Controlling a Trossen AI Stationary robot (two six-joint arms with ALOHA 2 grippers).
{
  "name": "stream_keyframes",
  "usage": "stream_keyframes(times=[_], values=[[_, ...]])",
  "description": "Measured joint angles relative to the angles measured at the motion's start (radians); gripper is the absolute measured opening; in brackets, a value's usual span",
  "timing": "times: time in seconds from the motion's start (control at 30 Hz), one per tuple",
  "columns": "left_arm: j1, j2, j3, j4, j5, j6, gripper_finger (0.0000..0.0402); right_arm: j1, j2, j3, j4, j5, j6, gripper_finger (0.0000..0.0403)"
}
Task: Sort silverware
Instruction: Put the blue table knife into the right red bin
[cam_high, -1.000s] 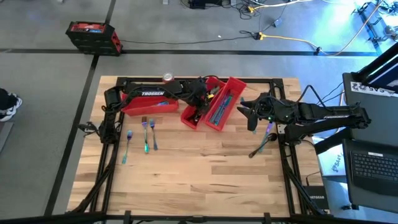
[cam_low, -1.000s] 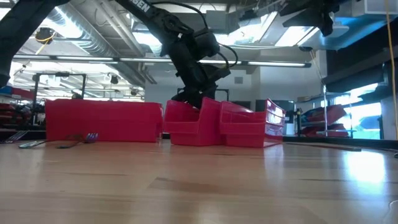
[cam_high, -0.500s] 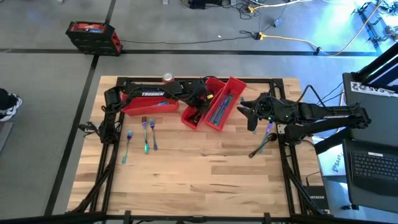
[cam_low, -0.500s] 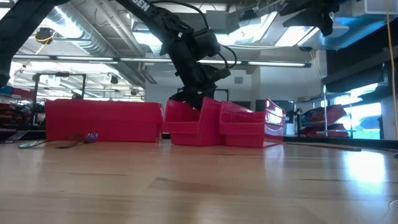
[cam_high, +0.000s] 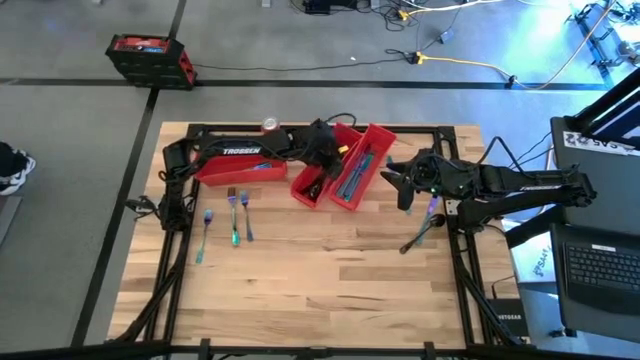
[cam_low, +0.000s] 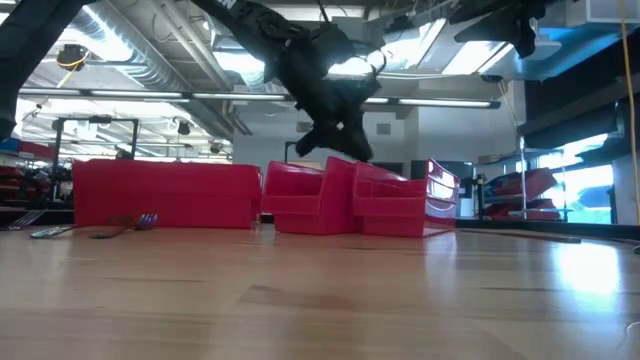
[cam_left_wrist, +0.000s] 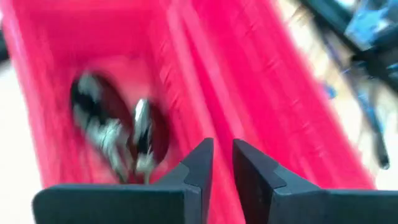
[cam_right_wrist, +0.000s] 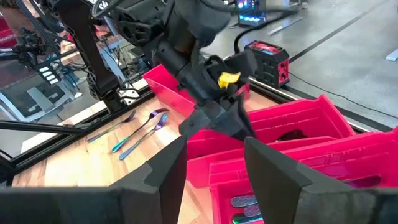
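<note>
Sorting silverware into red bins (cam_high: 352, 172) at the table's far middle. Hovering over the middle bin (cam_high: 318, 180), left gripper (cam_left_wrist: 222, 163), fingers nearly together and empty, dark spoons (cam_left_wrist: 118, 134) lying beneath. Waiting at right, right gripper (cam_right_wrist: 214, 165), fingers apart. Probably reaching next for the forks (cam_high: 236, 218) lying near left.

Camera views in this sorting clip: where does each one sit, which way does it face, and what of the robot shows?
High view: overhead, straight down on the table; both arms.
Low view: table height, level across to the red bins; left claw above them.
Left wrist view: down into a red bin, dark spoons inside; own fingers nearly shut.
Right wrist view: across the bins to the left arm; own fingers parted, empty.
Shared: loose silverware shows in high and right wrist views.
</note>
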Motion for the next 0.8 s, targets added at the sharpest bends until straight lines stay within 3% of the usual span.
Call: stream_keyframes(times=[0.1,0.27,0.5,0.67,0.8], values=[[-0.01,-0.037,-0.001,0.075,0.017,0.064,0.0045,0.0,0.0,0.0,-0.001,-0.024,0.103,0.0145],[-0.042,-0.103,0.0,0.182,0.024,0.163,0.0045,0.0,0.001,0.0,0.008,-0.023,0.126,0.0145],[-0.069,-0.19,0.001,0.154,0.051,0.277,0.0045,0.0,0.034,0.0,-0.008,0.001,0.135,0.0145],[-0.084,-0.204,0.0,0.128,0.05,0.303,0.0045,0.0,0.087,0.0,-0.003,-0.095,0.181,0.0145],[-0.114,-0.204,-0.004,0.086,0.047,0.324,0.0045,-0.001,0.14,0.0,-0.07,-0.178,0.077,0.0145]])
